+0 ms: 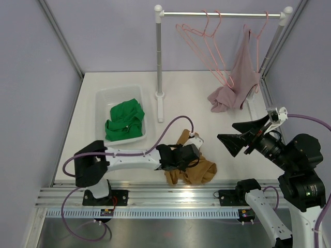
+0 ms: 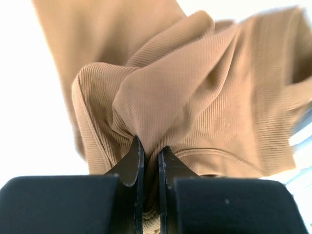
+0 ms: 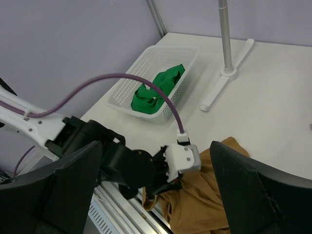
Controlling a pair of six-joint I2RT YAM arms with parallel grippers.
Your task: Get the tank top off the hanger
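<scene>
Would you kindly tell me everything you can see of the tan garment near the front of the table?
The tan garment is a finely ribbed knit with a seamed edge. It lies crumpled in a loose heap on the white table, near the front edge and to the right of the basket. No hanger shows in it. The left fingers are shut on a bunched fold at its left side, and nothing else touches it.

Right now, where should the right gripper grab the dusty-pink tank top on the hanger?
Probably the bunched lower hem of the dusty-pink tank top, right gripper coming from the near side: that end trails loose; the straps hang on the pink wire hanger.
</scene>
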